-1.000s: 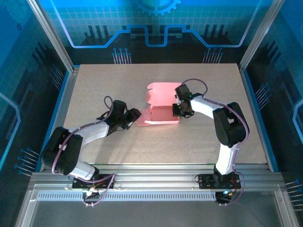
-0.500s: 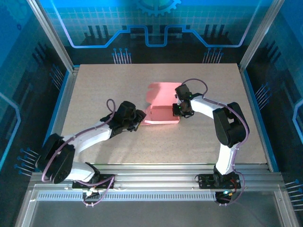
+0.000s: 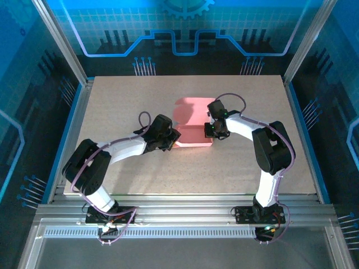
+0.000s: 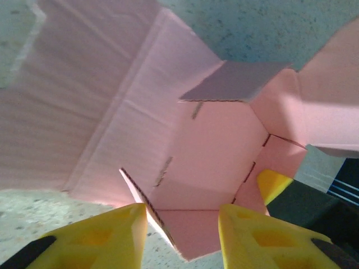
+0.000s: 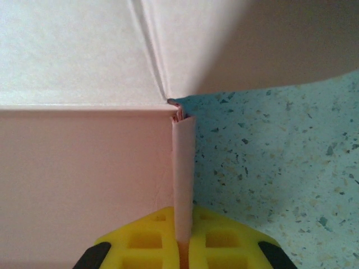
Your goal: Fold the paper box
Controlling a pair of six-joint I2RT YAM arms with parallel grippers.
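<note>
Between the two pincers, on the worktop (image 3: 140, 95), sits the half-formed paper box (image 3: 193, 126). It looks to be light, thin card, springy at the creases and easily crumpled, best held by flaps near fold lines. The right pincer (image 5: 182, 216) is clenched on a side flap. The left pincer (image 4: 179, 216), half released, straddles a corner flap opposite. The raised walls and the other arm may obstruct it.

A pink paper box (image 3: 193, 120), partly folded, sits in the middle of the counter (image 3: 123, 101). The left claw (image 3: 175, 137) meets its left end, the right claw (image 3: 212, 130) its right side.
</note>
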